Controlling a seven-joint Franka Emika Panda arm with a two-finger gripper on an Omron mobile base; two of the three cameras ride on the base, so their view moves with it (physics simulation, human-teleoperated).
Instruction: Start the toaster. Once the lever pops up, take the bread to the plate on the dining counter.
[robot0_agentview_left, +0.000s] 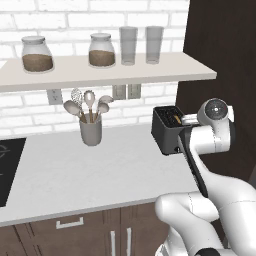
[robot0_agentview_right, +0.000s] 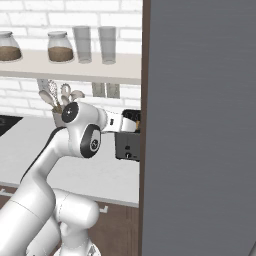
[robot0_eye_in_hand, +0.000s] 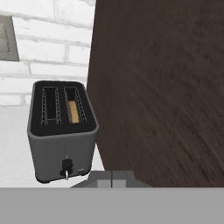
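The dark toaster (robot0_eye_in_hand: 61, 131) stands on the white worktop (robot0_agentview_left: 100, 170), hard against a tall dark cabinet. The tan bread (robot0_eye_in_hand: 74, 111) sits down in the toaster's right slot, with only its top edge showing. On the narrow end face, the lever (robot0_eye_in_hand: 66, 165) rests low in its track. My gripper (robot0_eye_in_hand: 111, 178) is shut on nothing, its tips pressed together. It hovers a little in front of that end face, to the right of the lever. In the left base view my hand (robot0_agentview_left: 187, 120) reaches in at the toaster's (robot0_agentview_left: 167, 131) top right. The plate and the dining counter are out of view.
The tall dark cabinet side (robot0_eye_in_hand: 166, 87) rises right beside the toaster. A grey utensil crock (robot0_agentview_left: 91, 131) stands to its left. The black cooktop (robot0_agentview_left: 7, 170) lies at the far left. A shelf (robot0_agentview_left: 100, 72) with jars and glasses hangs overhead.
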